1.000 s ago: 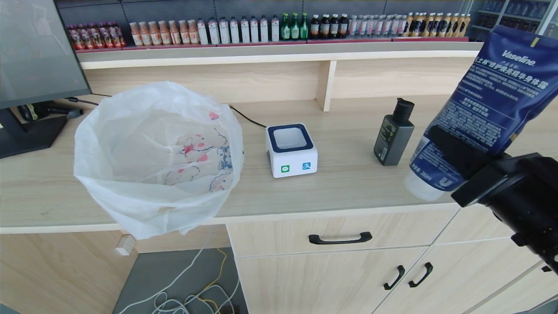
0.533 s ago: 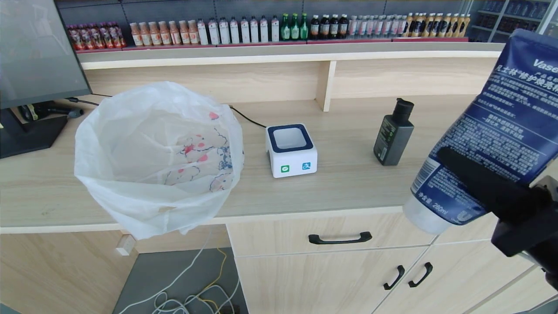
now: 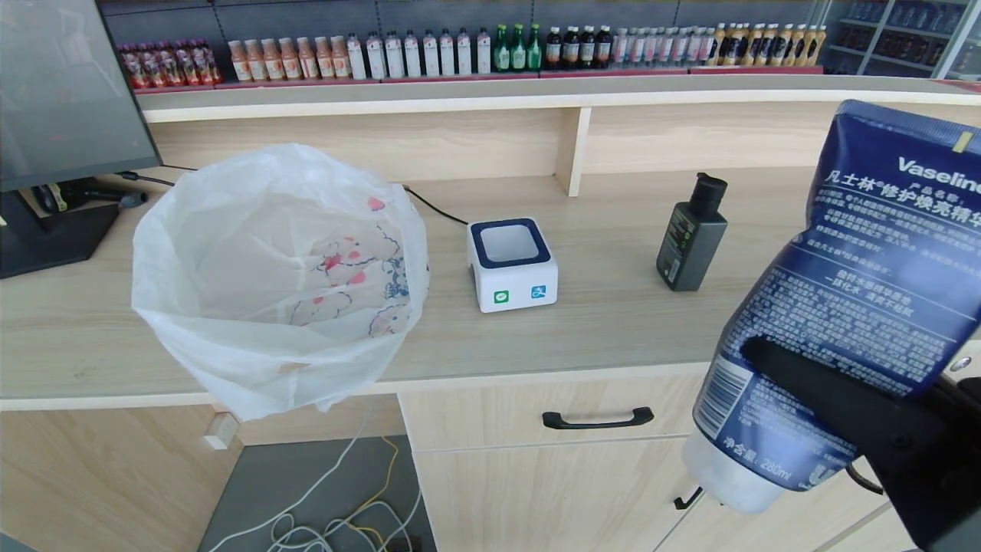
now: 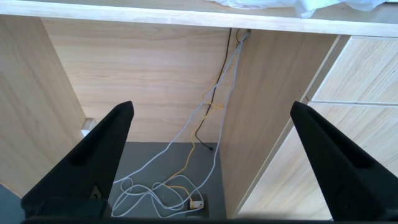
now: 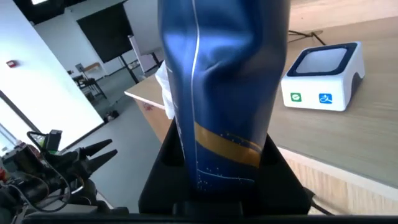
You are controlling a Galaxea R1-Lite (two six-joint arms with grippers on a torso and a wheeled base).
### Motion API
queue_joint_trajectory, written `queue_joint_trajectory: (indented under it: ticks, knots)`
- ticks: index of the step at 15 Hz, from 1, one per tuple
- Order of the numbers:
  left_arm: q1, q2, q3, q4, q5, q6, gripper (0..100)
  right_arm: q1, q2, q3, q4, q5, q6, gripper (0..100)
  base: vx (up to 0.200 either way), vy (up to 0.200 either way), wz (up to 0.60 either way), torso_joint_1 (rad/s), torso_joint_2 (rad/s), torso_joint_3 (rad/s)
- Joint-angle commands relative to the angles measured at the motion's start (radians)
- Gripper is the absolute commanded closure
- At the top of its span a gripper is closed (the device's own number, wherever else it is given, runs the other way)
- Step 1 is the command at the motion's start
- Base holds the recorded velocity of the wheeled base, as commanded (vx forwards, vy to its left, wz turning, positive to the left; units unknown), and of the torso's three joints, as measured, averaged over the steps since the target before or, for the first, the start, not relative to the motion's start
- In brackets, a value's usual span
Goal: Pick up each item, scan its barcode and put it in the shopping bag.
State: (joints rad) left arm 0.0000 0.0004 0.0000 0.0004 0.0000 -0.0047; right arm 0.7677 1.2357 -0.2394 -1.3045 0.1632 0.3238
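Observation:
My right gripper [image 3: 805, 376] is shut on a dark blue lotion tube [image 3: 866, 291], held cap down in front of the counter's front edge at the right. In the right wrist view the tube [image 5: 224, 87] stands between the fingers [image 5: 171, 149]. On the counter sit a white scanner with a blue rim [image 3: 512, 263], a grey bottle with a black pump [image 3: 691, 234] to its right, and an open translucent white shopping bag [image 3: 280, 268] to its left. My left gripper [image 4: 211, 107] is open and holds nothing, below counter height, facing the cabinet side.
A monitor [image 3: 69, 84] stands at the counter's far left. A raised wooden shelf with a divider [image 3: 571, 149] runs along the back, with rows of bottles [image 3: 490, 50] behind. Drawers with black handles [image 3: 598, 418] are below the counter. Cables [image 4: 168, 186] lie on the floor.
My right gripper has carried the lotion tube closer to the camera, off the counter's front edge. The scanner, bag and grey bottle have stayed put.

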Motion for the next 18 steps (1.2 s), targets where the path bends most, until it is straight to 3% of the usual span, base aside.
queue_joint_trajectory:
  ticks: [1,3,6,9,12,18]
  knots:
    - [0.0,0.0,0.0,0.0,0.0,-0.001,0,0.001,0.008,-0.001,-0.001,0.024,0.023,100,0.0,0.0,0.0,0.0,0.0,0.0]
    - [0.0,0.0,0.0,0.0,0.0,-0.001,0,0.001,0.019,-0.003,-0.001,0.096,0.044,100,0.0,0.0,0.0,0.0,0.0,0.0]
    - [-0.002,0.0,0.0,0.0,0.0,0.0,0,0.005,0.074,-0.008,-0.002,0.113,0.086,100,0.0,0.0,0.0,0.0,0.0,0.0]
    - [-0.002,0.0,0.0,0.0,0.0,0.0,0,0.05,0.076,-0.023,-0.002,0.127,0.208,100,0.0,0.0,0.0,0.0,0.0,0.0]
    - [0.0,0.0,0.0,0.0,0.0,-0.001,0,0.102,0.097,-0.046,-0.002,0.164,0.236,100,0.0,0.0,0.0,0.0,0.0,0.0]
    - [0.0,0.0,0.0,0.0,0.0,0.0,0,0.127,0.2,-0.193,-0.004,0.164,0.353,100,0.0,0.0,0.0,0.0,0.0,0.0]
